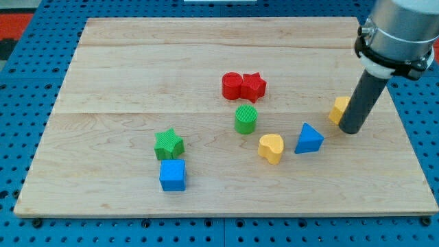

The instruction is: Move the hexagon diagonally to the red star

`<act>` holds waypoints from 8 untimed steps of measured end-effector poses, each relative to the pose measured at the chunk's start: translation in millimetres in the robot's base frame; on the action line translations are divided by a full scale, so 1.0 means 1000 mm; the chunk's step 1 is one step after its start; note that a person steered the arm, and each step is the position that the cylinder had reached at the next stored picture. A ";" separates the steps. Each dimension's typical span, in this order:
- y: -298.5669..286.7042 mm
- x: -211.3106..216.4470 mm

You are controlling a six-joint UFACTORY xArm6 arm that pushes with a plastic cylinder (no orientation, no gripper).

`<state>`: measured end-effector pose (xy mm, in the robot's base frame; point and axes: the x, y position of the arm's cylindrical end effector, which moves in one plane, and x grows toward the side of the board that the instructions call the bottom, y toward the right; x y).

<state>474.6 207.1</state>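
A: Camera view. Where is my tip [351, 130]?

B: At the view's right, on the wooden board [123, 55], touching the yellow hexagon [338, 109], which is partly hidden behind the rod. There is no claw, only the rod, so nothing is held.

A: The red star [254, 86]?

B: Well to the tip's left and slightly up, touching a red block [232, 86]. A blue triangle [309, 138] sits just left of the tip; a yellow heart [271, 147] and green cylinder [245, 119] farther left; a green star [169, 144] and blue cube [173, 175] farthest.
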 end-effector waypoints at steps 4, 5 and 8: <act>0.007 -0.056; 0.010 -0.067; -0.010 -0.167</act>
<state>307.2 197.3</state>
